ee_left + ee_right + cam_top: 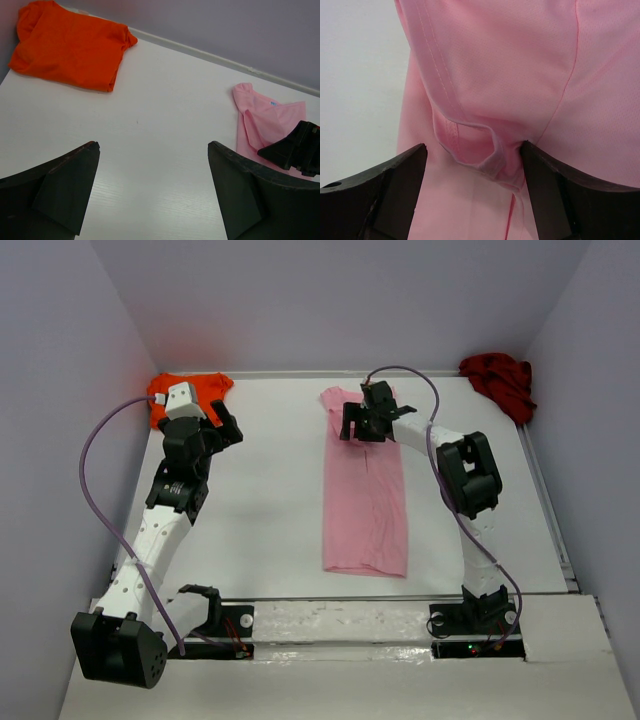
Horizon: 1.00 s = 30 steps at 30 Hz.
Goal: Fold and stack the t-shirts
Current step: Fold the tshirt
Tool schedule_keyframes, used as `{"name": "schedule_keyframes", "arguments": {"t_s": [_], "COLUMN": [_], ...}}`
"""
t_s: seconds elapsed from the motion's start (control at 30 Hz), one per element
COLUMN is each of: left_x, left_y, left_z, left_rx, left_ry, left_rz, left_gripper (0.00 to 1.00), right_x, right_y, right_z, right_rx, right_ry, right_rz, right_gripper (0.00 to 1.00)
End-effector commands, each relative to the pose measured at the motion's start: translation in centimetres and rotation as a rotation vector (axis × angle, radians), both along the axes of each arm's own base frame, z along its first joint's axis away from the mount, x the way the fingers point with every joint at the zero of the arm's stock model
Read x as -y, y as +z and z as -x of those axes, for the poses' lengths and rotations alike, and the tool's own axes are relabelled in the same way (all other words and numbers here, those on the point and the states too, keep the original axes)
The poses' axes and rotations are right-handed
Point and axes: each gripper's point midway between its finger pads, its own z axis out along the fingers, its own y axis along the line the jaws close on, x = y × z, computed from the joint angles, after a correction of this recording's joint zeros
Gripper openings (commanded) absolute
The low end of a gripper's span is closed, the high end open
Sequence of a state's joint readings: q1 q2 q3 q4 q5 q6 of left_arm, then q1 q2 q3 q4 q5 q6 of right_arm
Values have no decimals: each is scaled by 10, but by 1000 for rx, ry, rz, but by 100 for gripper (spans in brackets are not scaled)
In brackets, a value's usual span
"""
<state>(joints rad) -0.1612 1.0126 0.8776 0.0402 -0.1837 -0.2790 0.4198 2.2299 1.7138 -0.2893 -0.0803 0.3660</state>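
Dark red t-shirt (pixel 497 383) only overhead; pink t-shirt (pixel 520 75) fold between right jaws.

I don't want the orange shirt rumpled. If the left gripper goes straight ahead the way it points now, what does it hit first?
Likely bare table: the left gripper aims between the orange shirt and pink shirt, though depth is unclear.

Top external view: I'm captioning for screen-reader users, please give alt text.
A pink t-shirt, folded into a long strip, lies in the middle of a white table, the right gripper open at its far end. The left gripper, open, is beside an orange t-shirt in the far left corner; a dark red t-shirt is bunched far right.
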Motion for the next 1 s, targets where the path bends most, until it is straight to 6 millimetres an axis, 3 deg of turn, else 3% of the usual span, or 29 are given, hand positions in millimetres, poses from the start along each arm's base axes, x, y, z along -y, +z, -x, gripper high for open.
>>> {"name": "schedule_keyframes", "arguments": {"t_s": [0.0, 0.33, 0.7, 0.97], "left_x": [0, 0, -2, -2], "left_y": [30, 31, 32, 32], "left_z": [-3, -3, -3, -3], "left_rx": [85, 88, 89, 89], "left_ry": [-3, -3, 2, 0], "left_rz": [20, 22, 24, 24], "left_gripper": [99, 99, 99, 99], "right_x": [-12, -12, -40, -66], "right_y": [22, 52, 33, 20], "right_z": [-8, -19, -6, 21], "right_rx": [47, 93, 54, 29], "right_ry": [17, 16, 64, 115], "right_rz": [-40, -28, -25, 2], "right_gripper": [82, 82, 82, 82]}}
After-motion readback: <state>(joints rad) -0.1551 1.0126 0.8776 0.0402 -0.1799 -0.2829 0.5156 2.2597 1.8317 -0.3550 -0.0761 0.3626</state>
